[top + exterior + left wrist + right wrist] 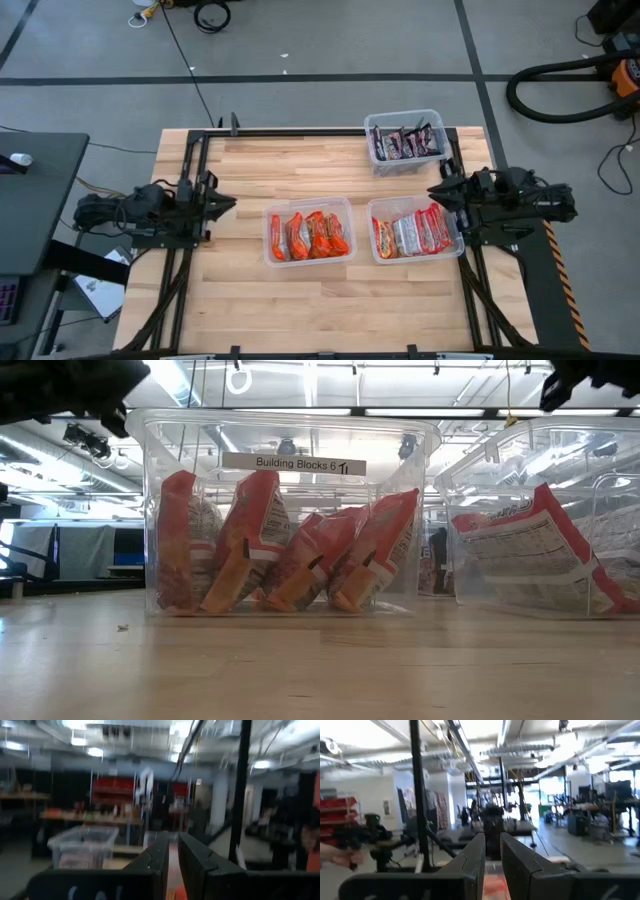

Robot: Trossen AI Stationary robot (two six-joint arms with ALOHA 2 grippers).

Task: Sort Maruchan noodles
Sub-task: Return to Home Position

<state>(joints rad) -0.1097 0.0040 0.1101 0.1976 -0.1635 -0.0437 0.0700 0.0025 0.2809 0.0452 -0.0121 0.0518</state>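
High view: finding Maruchan noodles (308, 236) inside three clear bins (308, 202) on desk (300, 310); noting left fingers (222, 204), right fingers (440, 190) nearly clenched, empty; flagging right fingers well above nearest bin (412, 200).

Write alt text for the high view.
Three clear plastic bins on a light wooden table hold sorted ramen packets: orange-red packets centre, red and silver-white packets right, dark maroon packets behind them. Left gripper and right gripper wait at the table's sides.
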